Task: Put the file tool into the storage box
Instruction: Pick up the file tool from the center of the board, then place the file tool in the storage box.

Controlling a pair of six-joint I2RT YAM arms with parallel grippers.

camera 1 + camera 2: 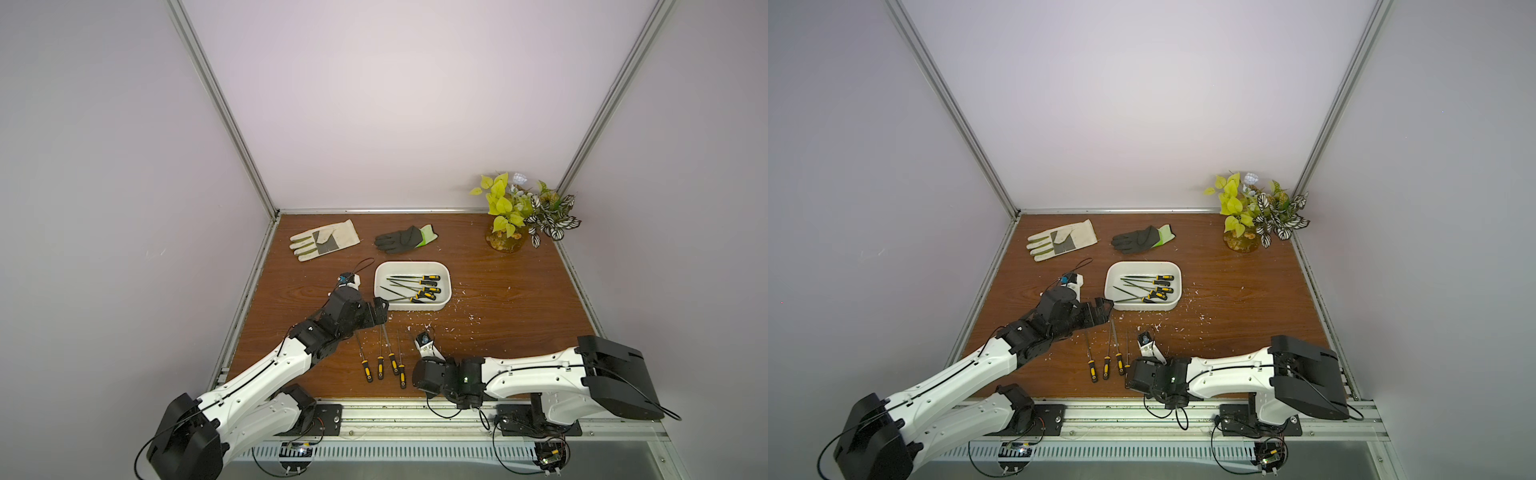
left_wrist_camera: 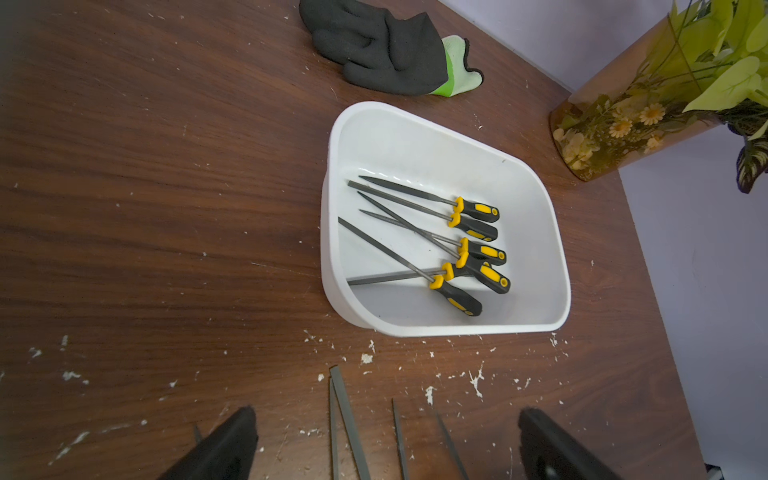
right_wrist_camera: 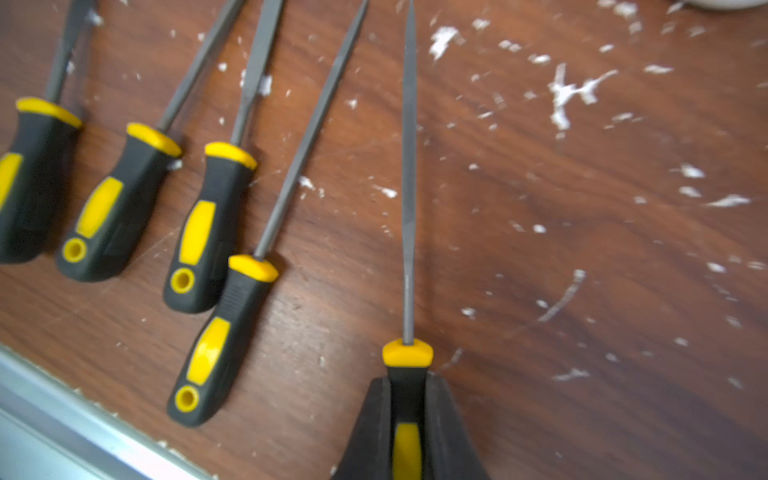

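Right gripper [image 3: 409,382]: closed tight on handle of file [image 3: 409,187], blade aimed away from base.
Box [image 1: 412,306]: on table [image 1: 498,291], ahead past blade tip, not touching.
Left gripper [image 2: 386,413]: wide, empty, nearer box.

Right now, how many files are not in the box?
5. Four files lie in a row on the table; the fifth file is held by its handle in the right gripper. None looks hidden.
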